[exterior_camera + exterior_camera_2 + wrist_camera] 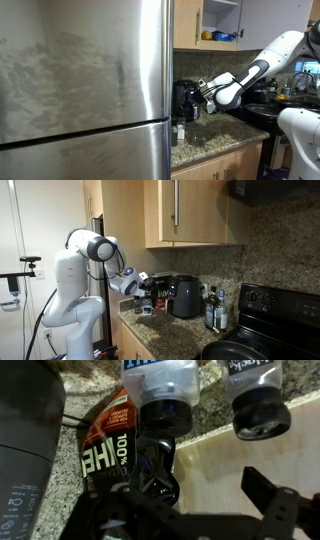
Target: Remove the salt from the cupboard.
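Note:
A small whitish container with a dark cap, apparently the salt (pixel 160 388), stands on the granite counter in front of the black air fryer (pixel 185 100). It shows small in both exterior views (pixel 180 131) (pixel 147 307). The cupboard (pixel 226 14) is open up on the wall, its tan door (pixel 186 24) swung aside. A yellow item and a blue item (pixel 216 36) lie on its shelf. My gripper (pixel 210 488) hangs over the counter above the salt (pixel 203 92) (pixel 141 281). It is open, with nothing between the fingers.
A big stainless fridge (pixel 85 90) fills the near side in an exterior view. A second dark-capped bottle (pixel 258 405) and a black and red packet (pixel 105 445) stand beside the salt. More bottles (pixel 212 308) and a black stove (pixel 270 310) lie further along the counter.

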Available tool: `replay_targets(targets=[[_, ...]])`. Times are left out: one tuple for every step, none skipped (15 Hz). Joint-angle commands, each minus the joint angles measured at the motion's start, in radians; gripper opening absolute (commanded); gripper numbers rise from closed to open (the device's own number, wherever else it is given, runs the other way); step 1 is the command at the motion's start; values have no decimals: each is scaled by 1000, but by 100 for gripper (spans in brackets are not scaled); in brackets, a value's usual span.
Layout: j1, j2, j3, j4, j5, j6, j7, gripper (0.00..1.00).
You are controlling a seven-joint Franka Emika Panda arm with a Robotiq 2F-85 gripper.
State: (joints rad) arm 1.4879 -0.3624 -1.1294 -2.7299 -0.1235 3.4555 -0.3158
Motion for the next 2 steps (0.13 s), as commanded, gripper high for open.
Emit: replay_targets(targets=[[-53,14,53,0,0,0,27,100],[-84,22,81,0,0,0,40,100]])
